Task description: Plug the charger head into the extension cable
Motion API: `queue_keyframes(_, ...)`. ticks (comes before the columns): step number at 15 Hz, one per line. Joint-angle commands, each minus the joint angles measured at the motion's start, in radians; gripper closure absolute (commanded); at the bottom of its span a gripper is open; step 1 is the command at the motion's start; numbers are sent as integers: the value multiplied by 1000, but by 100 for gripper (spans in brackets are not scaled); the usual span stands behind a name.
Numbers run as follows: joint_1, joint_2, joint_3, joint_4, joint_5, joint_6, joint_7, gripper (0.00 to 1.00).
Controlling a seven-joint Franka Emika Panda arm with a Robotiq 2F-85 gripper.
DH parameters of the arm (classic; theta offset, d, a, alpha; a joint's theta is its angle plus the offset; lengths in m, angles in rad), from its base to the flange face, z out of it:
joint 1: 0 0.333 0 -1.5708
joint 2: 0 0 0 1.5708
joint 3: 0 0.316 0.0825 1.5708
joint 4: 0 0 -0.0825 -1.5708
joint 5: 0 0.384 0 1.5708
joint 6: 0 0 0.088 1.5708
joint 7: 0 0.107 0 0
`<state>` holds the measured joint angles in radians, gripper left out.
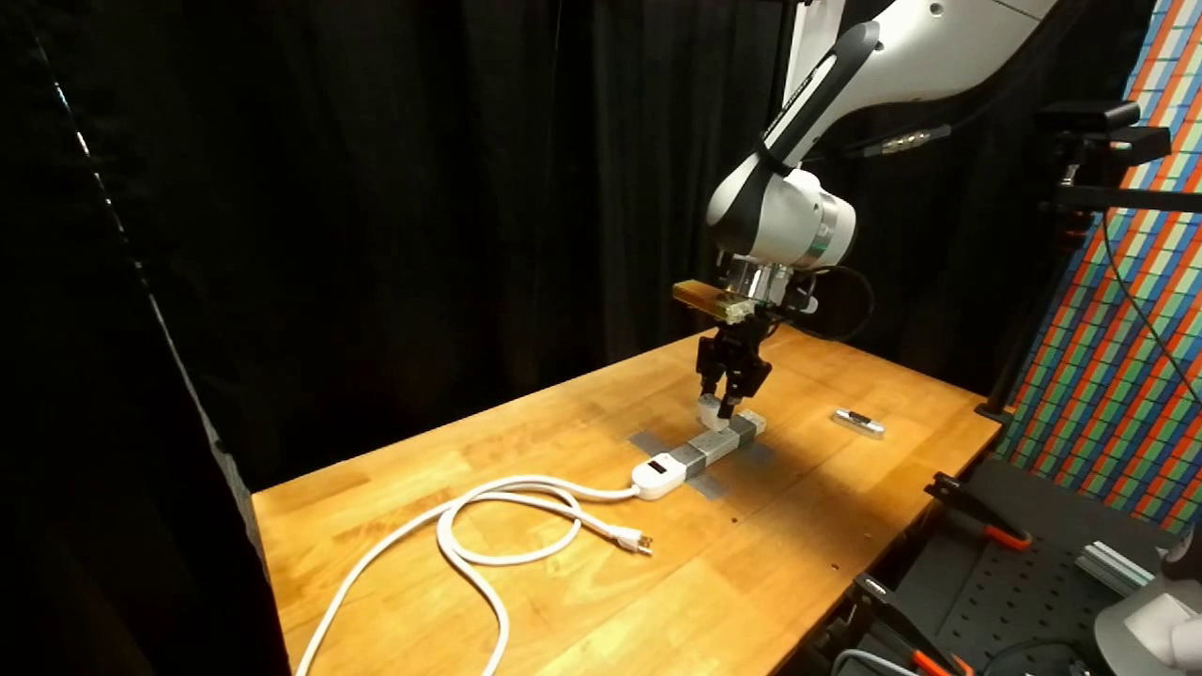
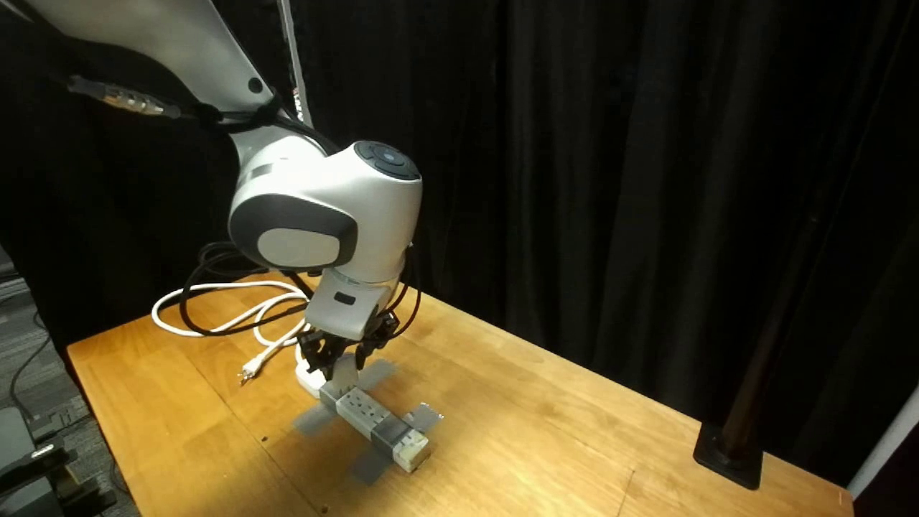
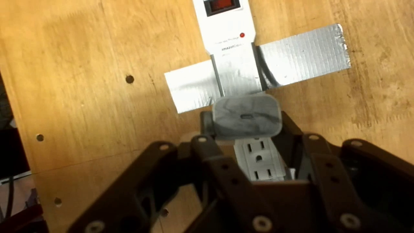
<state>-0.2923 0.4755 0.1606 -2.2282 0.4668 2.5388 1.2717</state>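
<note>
Gripper (image 3: 246, 124) fingers pinch the charger head (image 3: 246, 111), one at each short side of its port face, which looks back toward my wrist. In both exterior views the block stands roughly upright between them.

Where it is: over the taped-down bar of the extension cable (image 2: 364, 410), near the white switch end (image 3: 226, 29), just beside a band of grey tape (image 3: 238, 73). One arm here, so no question of which is nearer.

What the move turns on: the bar passes beneath my hand, not off to one side. Its long axis runs from the switch end, under the block, and out between my fingers, where an outlet (image 3: 258, 158) shows just past the block's edge. The port face lies wide across that axis, near enough square (I'd not swear to a small skew). Prongs hidden; I can't tell whether the block hovers, touches or is partly seated.

My reading: alignment or seating, late in the task. Calls for a straight downward push. Risk: prongs meeting plastic, block tipping in my pinch.
</note>
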Motion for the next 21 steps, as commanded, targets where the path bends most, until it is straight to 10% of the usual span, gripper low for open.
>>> queue_keyframes(1, 79, -4, -73, 7, 51, -18, -33, 52)
queue_keyframes(2, 81, -4, -74, 7, 51, -19, -33, 52)
queue_keyframes(3, 82, -4, -74, 7, 52, -19, -33, 77)
queue_keyframes(21, 120, 116, -168, 128, 313, -118, -225, 77)
